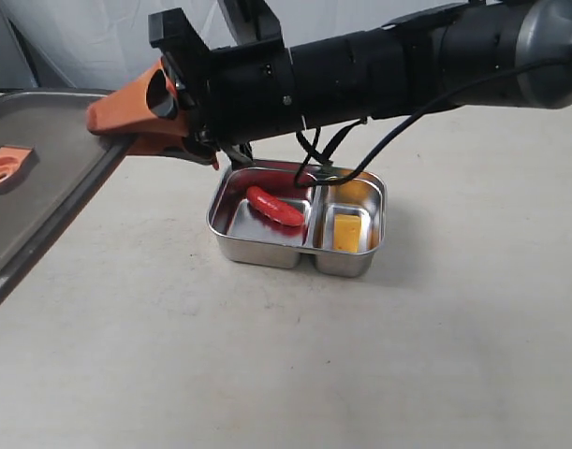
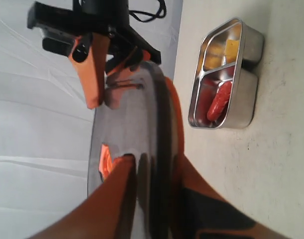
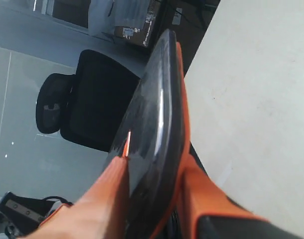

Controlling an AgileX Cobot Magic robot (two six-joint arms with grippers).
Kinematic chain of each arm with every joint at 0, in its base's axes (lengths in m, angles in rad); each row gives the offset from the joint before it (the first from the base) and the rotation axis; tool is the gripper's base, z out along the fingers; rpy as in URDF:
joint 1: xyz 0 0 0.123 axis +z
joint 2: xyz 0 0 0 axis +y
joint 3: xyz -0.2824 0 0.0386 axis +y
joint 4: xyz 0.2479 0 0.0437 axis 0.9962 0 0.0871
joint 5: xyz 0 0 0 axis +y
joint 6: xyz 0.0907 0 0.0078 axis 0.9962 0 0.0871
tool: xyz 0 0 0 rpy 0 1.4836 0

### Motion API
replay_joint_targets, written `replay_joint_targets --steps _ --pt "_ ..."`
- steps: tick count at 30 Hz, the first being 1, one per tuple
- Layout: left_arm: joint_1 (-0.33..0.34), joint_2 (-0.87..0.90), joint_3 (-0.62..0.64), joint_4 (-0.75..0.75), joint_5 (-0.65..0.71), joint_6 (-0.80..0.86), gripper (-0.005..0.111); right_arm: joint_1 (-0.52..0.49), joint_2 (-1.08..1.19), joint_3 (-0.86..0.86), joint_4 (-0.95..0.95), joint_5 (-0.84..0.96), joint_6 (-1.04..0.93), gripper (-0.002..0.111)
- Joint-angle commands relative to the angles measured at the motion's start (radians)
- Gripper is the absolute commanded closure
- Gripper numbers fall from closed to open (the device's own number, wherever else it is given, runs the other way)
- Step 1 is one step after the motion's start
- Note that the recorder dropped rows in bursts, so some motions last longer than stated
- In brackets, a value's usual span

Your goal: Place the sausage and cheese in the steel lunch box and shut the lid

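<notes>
Dark smoky lid (image 1: 51, 159), orange valve tab (image 1: 7, 168)

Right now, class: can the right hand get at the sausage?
Probably not yet: the right hand is clamped on the lid. Otherwise the way looks free, since the sausage lies uncovered in the steel lunch box beneath that arm.

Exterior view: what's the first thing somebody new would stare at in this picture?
Probably the big black arm reaching across the top from the right, its orange right gripper pinching the dark lid that hangs tilted at the left. Next, the shiny steel lunch box in the middle, with the red sausage in its larger compartment and the yellow cheese in the smaller one.
</notes>
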Motion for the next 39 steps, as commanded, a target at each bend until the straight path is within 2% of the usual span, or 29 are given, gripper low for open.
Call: replay_joint_targets --steps 1,4,5,13,16,17,18,19,20,21,22,30,39 --pt "-0.016 0.003 0.009 0.079 -0.006 -0.075 0.087 0.007 -0.077 -0.007 -0.129 0.089 -0.065 0.109" --pt "-0.015 0.003 0.009 0.079 -0.006 -0.08 0.105 0.007 -0.101 -0.007 -0.204 0.134 -0.065 0.109" --pt "-0.015 0.003 0.009 0.079 -0.006 -0.08 0.106 0.007 -0.103 -0.007 -0.223 0.154 -0.065 0.109" --pt "-0.015 0.003 0.005 0.079 -0.012 -0.08 0.106 0.007 -0.106 -0.007 -0.347 0.158 -0.05 0.109" --pt "-0.015 0.003 0.001 0.079 -0.012 -0.08 0.106 0.007 -0.112 -0.007 -0.431 0.086 -0.005 0.1" --pt "-0.015 0.003 0.0 0.079 -0.012 -0.08 0.106 0.007 -0.112 -0.007 -0.481 0.028 0.052 0.083" --pt "-0.015 0.003 0.0 0.079 -0.012 -0.082 0.106 0.007 -0.112 -0.007 -0.494 0.02 0.068 0.071" --pt "-0.015 0.003 0.0 0.079 -0.012 -0.082 0.106 0.007 -0.109 -0.007 -0.498 0.013 0.095 0.044" --pt "-0.015 0.003 0.0 0.079 -0.012 -0.082 0.106 0.007 -0.109 -0.007 -0.498 0.017 0.097 0.034" --pt "-0.015 0.003 0.0 0.066 -0.012 -0.081 0.106 0.007 -0.108 -0.007 -0.501 0.03 0.097 0.015" --pt "-0.015 0.003 -0.002 0.062 -0.012 -0.081 0.106 0.007 -0.108 -0.007 -0.505 0.035 0.097 0.012" --pt "-0.015 0.003 -0.002 0.089 -0.003 -0.083 0.106 0.0 -0.108 -0.007 -0.598 0.061 0.084 0.012" --pt "-0.015 0.003 -0.002 0.087 -0.003 -0.083 0.106 0.0 -0.108 -0.007 -0.584 0.137 0.101 0.012"
